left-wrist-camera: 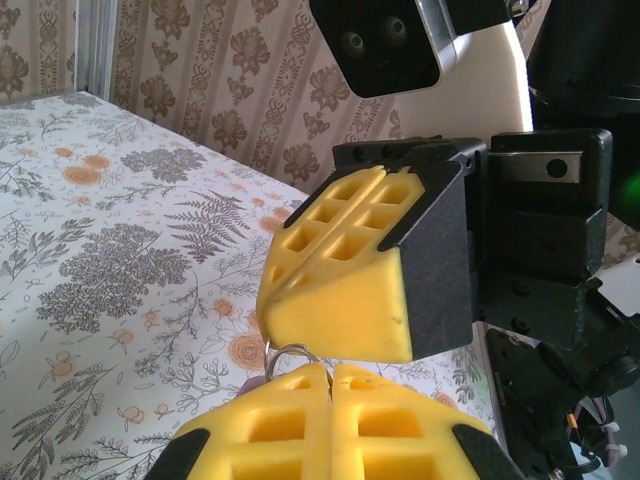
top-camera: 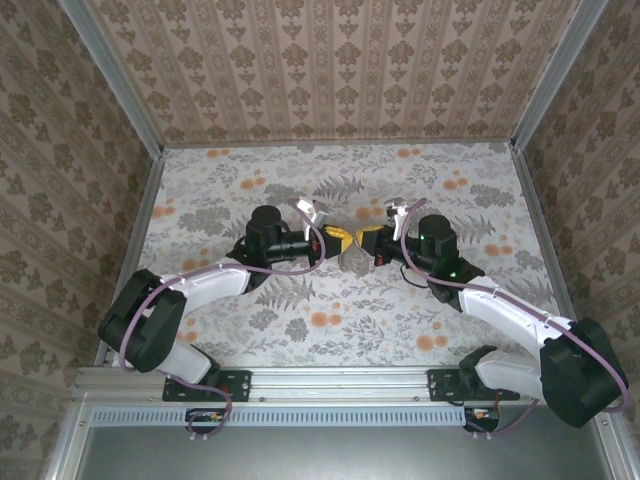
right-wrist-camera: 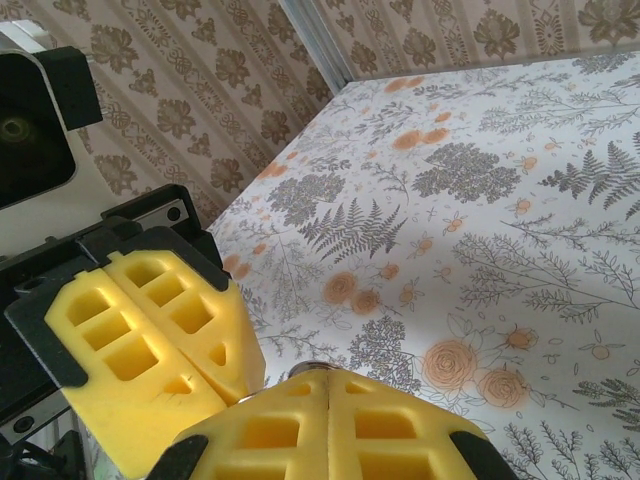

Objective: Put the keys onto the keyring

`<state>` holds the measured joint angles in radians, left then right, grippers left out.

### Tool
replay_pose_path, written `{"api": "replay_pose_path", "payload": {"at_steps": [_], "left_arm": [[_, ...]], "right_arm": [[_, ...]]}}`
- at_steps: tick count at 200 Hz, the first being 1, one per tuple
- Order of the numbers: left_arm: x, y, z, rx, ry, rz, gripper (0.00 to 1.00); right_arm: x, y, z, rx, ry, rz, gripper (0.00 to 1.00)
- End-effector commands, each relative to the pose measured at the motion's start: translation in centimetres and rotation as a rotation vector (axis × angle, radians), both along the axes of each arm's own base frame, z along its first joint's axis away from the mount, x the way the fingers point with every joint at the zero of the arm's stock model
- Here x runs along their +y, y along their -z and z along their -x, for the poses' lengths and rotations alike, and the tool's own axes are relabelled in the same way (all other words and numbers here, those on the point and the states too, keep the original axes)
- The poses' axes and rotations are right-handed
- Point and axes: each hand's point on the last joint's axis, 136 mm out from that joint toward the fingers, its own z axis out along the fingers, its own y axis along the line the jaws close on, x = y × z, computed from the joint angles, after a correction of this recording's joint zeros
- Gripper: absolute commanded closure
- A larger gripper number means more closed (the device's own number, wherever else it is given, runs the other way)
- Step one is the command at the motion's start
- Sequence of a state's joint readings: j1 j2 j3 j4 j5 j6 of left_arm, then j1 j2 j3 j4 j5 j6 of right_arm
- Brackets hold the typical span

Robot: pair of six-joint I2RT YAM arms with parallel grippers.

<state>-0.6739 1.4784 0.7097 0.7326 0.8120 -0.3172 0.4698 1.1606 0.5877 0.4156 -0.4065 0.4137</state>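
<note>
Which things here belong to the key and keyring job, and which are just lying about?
Job: left end effector, shut on a thin metal loop; right end effector, shut, facing it; brownish-grey keyring at their meeting point.
Not the job: floral tabletop; patterned walls.

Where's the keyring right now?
In the top view, the keyring is at mid-table, just below the spot where the yellow pads of the left gripper and the right gripper meet tip to tip.
</note>
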Motion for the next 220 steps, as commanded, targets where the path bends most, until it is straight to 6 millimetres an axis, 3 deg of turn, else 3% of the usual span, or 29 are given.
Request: {"api": "replay_pose_path", "payload": {"at_steps": [1, 71, 220], "left_arm": [[0.1, -2.6, 1.5, -0.077, 0.047, 0.062, 1.0], [0.2, -2.6, 1.2, -0.082, 0.022, 0.066, 1.0], [0.4, 0.2, 0.2, -0.033, -0.052, 0.007, 1.0]], "right_arm": [[-0.7, 0.7, -0.2, -0.005, 0.024, 0.026, 1.0], [-0.2, 0.5, 1.1, -0.002, -0.038, -0.004, 1.0], [-0.5, 1.3, 0.4, 0.034, -0.002, -0.003, 1.0]]}}
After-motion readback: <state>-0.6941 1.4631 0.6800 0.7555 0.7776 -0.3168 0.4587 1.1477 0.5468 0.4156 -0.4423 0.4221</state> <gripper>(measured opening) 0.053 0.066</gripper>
